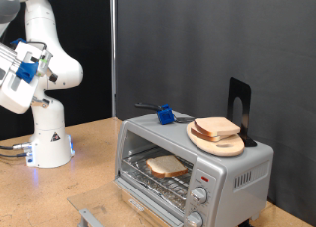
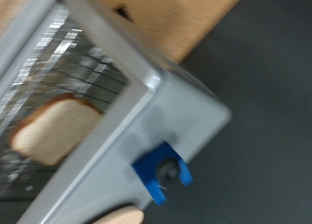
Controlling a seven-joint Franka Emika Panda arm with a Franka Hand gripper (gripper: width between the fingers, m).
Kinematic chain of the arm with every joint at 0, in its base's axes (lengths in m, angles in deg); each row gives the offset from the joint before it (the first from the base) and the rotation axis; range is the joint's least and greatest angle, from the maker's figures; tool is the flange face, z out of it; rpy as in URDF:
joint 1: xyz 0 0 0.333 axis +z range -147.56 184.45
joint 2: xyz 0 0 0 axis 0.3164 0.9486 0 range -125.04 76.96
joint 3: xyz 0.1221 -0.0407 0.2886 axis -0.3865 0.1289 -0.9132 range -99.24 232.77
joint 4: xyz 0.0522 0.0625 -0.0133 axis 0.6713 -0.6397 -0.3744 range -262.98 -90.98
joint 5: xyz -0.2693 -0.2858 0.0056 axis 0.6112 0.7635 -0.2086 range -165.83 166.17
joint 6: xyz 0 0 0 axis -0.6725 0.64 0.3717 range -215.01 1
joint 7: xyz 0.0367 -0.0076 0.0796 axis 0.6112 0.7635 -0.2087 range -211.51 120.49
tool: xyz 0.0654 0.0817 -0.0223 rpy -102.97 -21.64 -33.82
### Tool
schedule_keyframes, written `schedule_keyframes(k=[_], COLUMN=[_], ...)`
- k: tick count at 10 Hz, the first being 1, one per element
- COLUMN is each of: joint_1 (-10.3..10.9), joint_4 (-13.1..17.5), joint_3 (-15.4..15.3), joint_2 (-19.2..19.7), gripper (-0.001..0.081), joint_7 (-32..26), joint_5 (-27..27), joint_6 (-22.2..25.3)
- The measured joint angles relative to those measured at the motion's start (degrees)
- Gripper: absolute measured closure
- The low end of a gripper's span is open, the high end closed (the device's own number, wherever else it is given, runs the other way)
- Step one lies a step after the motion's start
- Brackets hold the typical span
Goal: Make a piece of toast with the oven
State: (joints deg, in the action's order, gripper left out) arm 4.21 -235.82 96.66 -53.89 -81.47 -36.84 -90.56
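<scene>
Dark curtains hang behind a light wooden table [image 1: 94,148], and the white robot arm stands on it at the exterior view's left. The gripper [image 1: 14,74] is high up at the exterior view's left edge, well apart from the oven and partly cut off by the border of the picture. Nothing shows between its fingers, and I cannot tell if they are spread or pressed together; in the wrist view the fingers do not appear.

Lower and toward the exterior view's right stands the oven [image 1: 237,168], a small silver box with two round knobs [image 1: 197,197] at its front right and a red mark just above them. Its door [image 1: 148,202] is folded down and open. One piece of toast [image 1: 166,166] lies flat inside on the wire rack [image 1: 143,178]; the wrist view shows it too [image 2: 54,130], pale with a tan crust, on top of the bars.

On top of the oven rests a round light-wood plate [image 1: 225,146] carrying two stacked slices [image 1: 215,127]. Beside the plate, toward the exterior view's left, is a small blue block [image 1: 165,114] with a dark handle; it shows also in the wrist view [image 2: 161,173]. A black stand [image 1: 238,107] rises behind the plate.
</scene>
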Motion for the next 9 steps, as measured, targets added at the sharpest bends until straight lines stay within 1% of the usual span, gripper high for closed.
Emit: schedule_keyframes(k=[1, 2, 3, 4, 5, 6, 7, 9], joint_1=[0.8, 1.6, 1.4, 1.4, 1.4, 1.4, 1.4, 1.4], joint_4=[2.5, 6.1, 5.7, 5.6, 5.9, 6.5, 7.5, 10.4], joint_3=[0.7, 1.2, 1.0, 1.0, 1.2, 1.5, 1.9, 2.3], joint_2=[4.0, 10.1, 9.5, 9.2, 9.9, 11.6, 13.9, 19.0], gripper=[0.0006, 0.0006, 0.0006, 0.0006, 0.0006, 0.0006, 0.0006, 0.0006], joint_7=[2.3, 2.9, 2.2, 3.7, 7.6, 11.8, 14.5, 15.7], joint_5=[-1.7, -2.9, -2.8, -1.6, -1.6, -3.6, -6.0, -9.5], joint_6=[3.4, 7.2, 6.3, 8.8, 12.4, 15.4, 17.7, 18.1])
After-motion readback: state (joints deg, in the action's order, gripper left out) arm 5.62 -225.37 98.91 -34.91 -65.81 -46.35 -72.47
